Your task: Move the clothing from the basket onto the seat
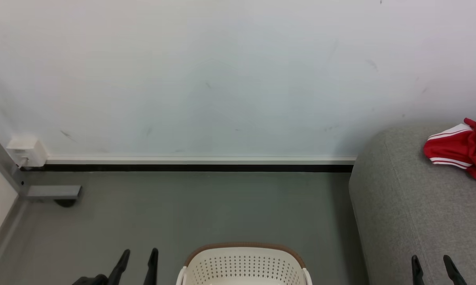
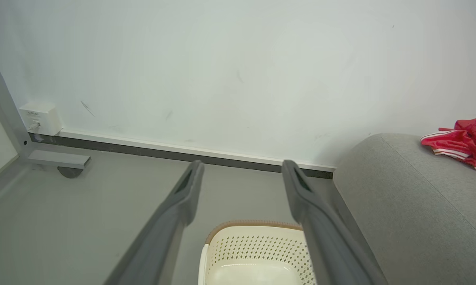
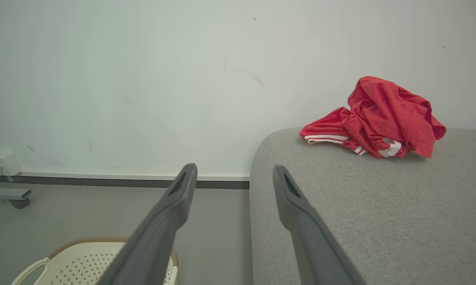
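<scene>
Bright red clothing with white stripe trim lies bunched on top of the light grey seat, close to the wall. The cream perforated basket stands on the floor left of the seat; what shows of its inside holds no fabric. My left gripper is open and empty, left of the basket. My right gripper is open and empty above the seat's front, well short of the clothing.
A white wall with a dark baseboard runs behind everything. A grey metal frame leg on a caster and a white wall box sit at the far left. Grey floor lies between wall and basket.
</scene>
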### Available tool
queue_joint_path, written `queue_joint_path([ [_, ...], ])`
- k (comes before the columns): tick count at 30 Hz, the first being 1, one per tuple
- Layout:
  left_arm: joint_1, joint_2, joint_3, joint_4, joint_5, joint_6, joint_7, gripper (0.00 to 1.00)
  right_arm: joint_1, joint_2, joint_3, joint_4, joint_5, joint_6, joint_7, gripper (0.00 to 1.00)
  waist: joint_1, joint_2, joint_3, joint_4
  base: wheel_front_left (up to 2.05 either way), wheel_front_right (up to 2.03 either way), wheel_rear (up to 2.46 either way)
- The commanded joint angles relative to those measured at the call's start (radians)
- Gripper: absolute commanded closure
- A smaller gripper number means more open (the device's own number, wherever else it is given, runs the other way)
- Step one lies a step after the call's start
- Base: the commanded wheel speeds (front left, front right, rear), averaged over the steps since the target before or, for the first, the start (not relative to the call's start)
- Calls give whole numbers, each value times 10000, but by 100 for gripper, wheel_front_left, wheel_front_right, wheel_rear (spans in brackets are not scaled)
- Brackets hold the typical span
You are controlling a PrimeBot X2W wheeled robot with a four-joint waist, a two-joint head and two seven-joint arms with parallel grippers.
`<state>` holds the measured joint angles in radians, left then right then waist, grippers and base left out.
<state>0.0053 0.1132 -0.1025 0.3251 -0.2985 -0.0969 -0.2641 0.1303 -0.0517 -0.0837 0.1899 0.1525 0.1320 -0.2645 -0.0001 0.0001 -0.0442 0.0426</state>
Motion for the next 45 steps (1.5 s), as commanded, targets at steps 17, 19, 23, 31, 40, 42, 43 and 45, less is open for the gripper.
queue_joint_path([
  [17,66,-336,229,180,359,-259,16,100,-4,44,105,285,103,0,9,100,2,-1,-25,-133,0,0,0],
  [19,67,-361,269,275,163,-260,92,100,-57,68,91,401,315,2,80,100,2,-1,-21,-136,0,0,0],
  [23,-28,-376,405,238,-589,-265,327,100,-207,62,53,423,1129,1,306,100,2,-1,-6,-145,0,0,0],
  [31,-146,-404,586,91,-1993,-273,698,100,-449,52,24,407,2636,-1,681,100,2,-1,26,-164,0,0,0],
  [40,-276,-432,782,-45,-3432,-283,1080,100,-701,41,-16,409,4170,-3,1074,100,2,-1,62,-185,0,0,0],
  [42,-306,-438,824,-71,-3719,-286,1163,100,-751,39,-26,412,4489,-3,1155,100,2,-1,70,-190,0,0,0],
  [43,-320,-441,845,-85,-3869,-287,1204,100,-780,37,-30,412,4646,-3,1196,100,2,-1,74,-192,0,0,0],
  [45,-348,-446,885,-107,-4160,-289,1282,100,-838,35,-39,415,4949,-4,1275,100,2,-1,82,-197,0,0,0],
])
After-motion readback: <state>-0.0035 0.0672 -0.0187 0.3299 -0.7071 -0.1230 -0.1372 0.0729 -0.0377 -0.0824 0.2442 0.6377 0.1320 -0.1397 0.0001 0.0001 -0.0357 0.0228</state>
